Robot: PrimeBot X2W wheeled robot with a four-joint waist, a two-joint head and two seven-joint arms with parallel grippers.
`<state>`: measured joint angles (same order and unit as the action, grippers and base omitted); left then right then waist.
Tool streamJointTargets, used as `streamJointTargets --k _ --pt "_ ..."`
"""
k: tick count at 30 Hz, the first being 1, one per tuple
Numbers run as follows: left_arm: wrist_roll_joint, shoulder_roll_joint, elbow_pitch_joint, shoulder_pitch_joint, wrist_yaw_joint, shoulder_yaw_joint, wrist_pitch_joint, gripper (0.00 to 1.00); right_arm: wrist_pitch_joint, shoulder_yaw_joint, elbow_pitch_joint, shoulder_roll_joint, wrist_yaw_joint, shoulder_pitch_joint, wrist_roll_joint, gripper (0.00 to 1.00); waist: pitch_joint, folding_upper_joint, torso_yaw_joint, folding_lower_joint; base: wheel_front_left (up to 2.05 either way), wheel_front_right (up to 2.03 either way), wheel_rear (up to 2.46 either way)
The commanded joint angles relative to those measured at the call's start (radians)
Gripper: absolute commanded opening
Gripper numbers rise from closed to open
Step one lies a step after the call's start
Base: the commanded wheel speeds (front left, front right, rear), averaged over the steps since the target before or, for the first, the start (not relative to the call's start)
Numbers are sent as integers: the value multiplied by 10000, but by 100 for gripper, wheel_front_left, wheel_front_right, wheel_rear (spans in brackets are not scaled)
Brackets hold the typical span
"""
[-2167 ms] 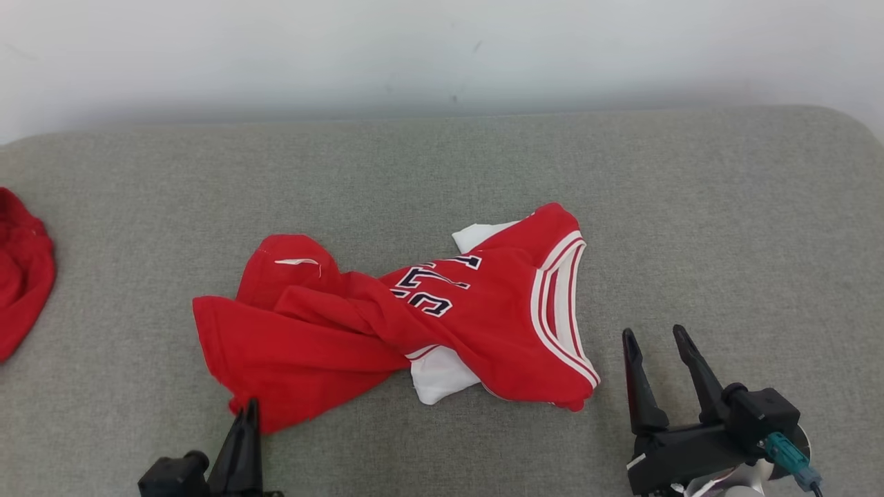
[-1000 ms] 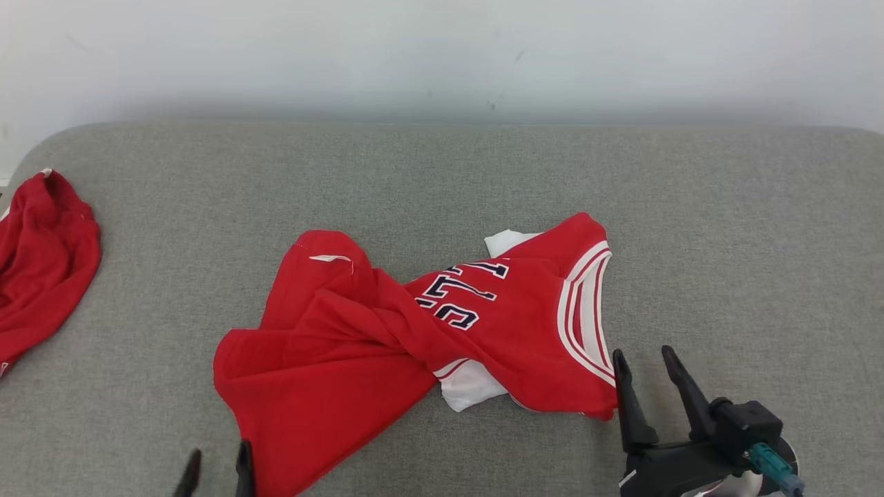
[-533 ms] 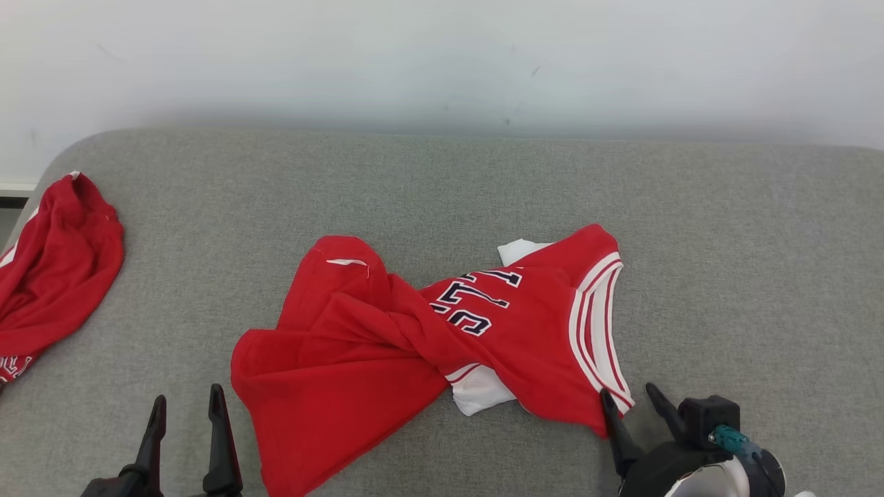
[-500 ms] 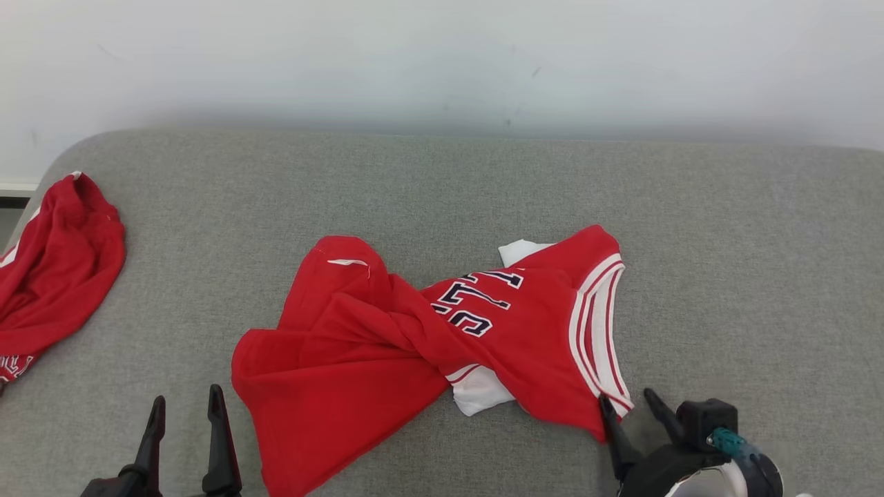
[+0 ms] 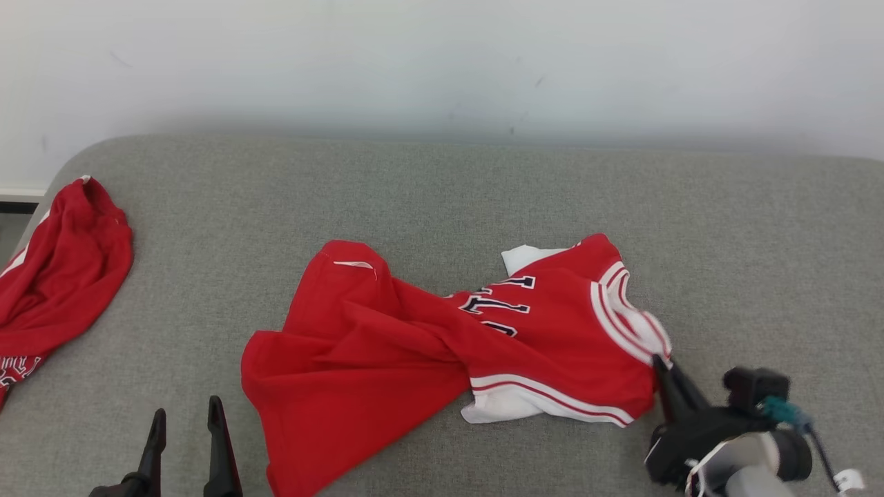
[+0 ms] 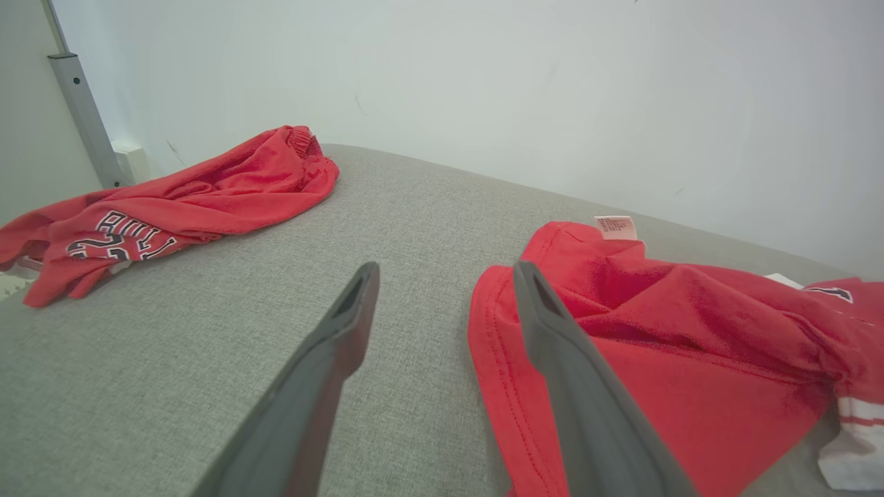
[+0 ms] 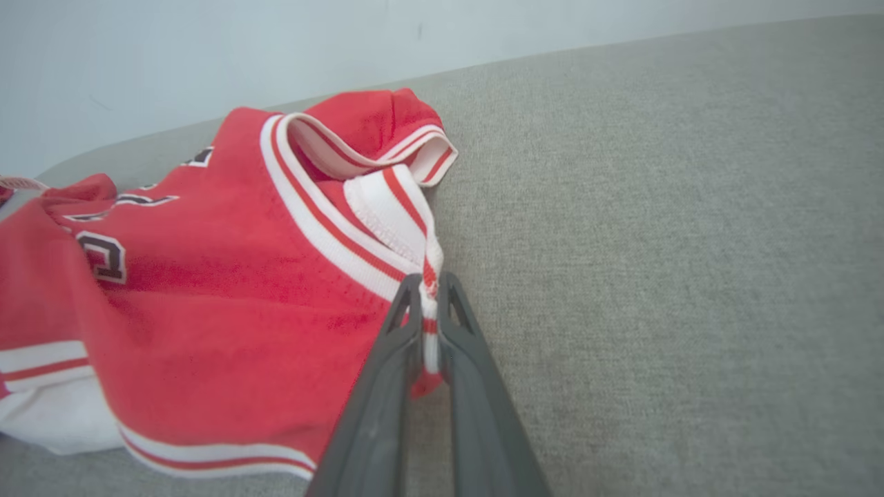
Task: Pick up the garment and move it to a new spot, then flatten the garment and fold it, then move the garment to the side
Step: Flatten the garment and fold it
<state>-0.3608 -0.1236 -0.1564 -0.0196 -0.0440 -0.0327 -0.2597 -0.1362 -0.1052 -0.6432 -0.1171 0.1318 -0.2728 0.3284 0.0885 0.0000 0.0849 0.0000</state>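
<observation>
Head view, read left to right. At the cushion's [image 5: 442,186] far left edge you see a second red garment [image 5: 62,276], bunched up. At the cushion's near left, your left gripper [image 5: 187,407] hovers with its fingers spread and nothing between them. The left wrist view puts the jersey's hem just beside one finger. The jersey [image 5: 414,345] lies crumpled across the cushion's middle, with dark lettering facing up and white trim showing along its near side. At the cushion's near right, your right gripper [image 5: 659,366] is clamped on the jersey's striped trim [image 7: 387,207]. In the right wrist view the trim is pinched between the closed fingers, and that corner is drawn up toward them.
</observation>
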Motion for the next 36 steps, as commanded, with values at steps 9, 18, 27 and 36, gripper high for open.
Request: streamJointTargets --k 9,18,27,36 --pt "153 98 -515 16 251 -120 -48 100 900 946 1038 -1929 -23 -1140 1266 0 -454 0 162 0 0 0 0" --pt "230 253 -825 74 438 -255 -48 100 1789 1233 813 -2574 -23 -1581 1056 0 -421 0 453 0 0 0 0" --pt "326 339 -965 232 514 -263 -49 100 386 1262 -228 -2565 -23 -2116 -56 100 -219 0 457 0 0 0 0" --pt "404 390 -1025 359 553 -304 -49 100 -1143 1494 513 -2173 -23 -1717 -1142 100 -196 0 108 0 0 0 0"
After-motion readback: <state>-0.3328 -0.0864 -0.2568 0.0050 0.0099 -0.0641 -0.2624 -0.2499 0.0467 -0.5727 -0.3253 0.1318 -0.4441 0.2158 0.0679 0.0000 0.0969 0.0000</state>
